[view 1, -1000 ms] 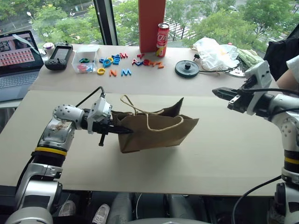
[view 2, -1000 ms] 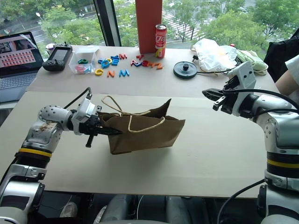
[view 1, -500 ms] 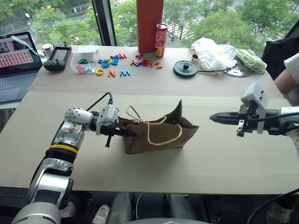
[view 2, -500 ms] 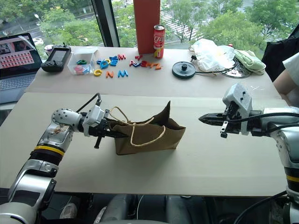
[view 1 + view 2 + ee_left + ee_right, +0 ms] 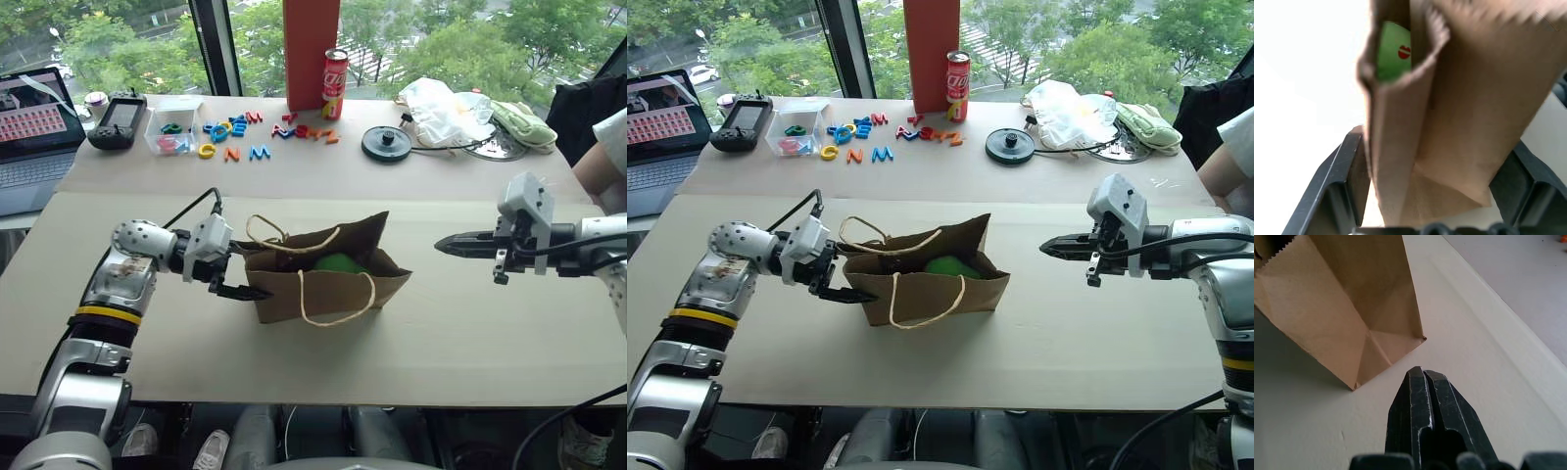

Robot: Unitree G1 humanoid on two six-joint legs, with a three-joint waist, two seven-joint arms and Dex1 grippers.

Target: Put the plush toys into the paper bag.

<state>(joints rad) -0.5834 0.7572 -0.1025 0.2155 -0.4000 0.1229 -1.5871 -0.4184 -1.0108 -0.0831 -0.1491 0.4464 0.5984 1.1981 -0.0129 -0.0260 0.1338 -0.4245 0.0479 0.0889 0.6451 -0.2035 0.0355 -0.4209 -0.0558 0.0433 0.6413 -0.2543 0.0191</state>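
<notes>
The brown paper bag (image 5: 328,279) stands upright at the middle of the table, its mouth open and its twine handles hanging over the sides. Inside it lies a lime-green plush toy (image 5: 338,262), which in the left wrist view shows as green fuzz with a small red mark (image 5: 1393,51). My left gripper (image 5: 240,271) is open, one finger on either side of the bag's left end (image 5: 1400,147). My right gripper (image 5: 451,242) is shut and holds nothing. It hovers to the right of the bag, pointing at the bag's right end (image 5: 1352,308), with a gap between them.
Along the far side of the table are a laptop (image 5: 34,127), a black controller (image 5: 120,117), a clear box (image 5: 176,125), loose coloured letters (image 5: 235,127), a red can (image 5: 336,70), a black disc (image 5: 386,143) and a white plastic bag (image 5: 446,108). A person's sleeve (image 5: 607,137) shows at the right edge.
My left gripper has opened and let go of the bag's left end. The bag stands wider open, showing the green toy. My right gripper sank and levelled out earlier, then kept still.
</notes>
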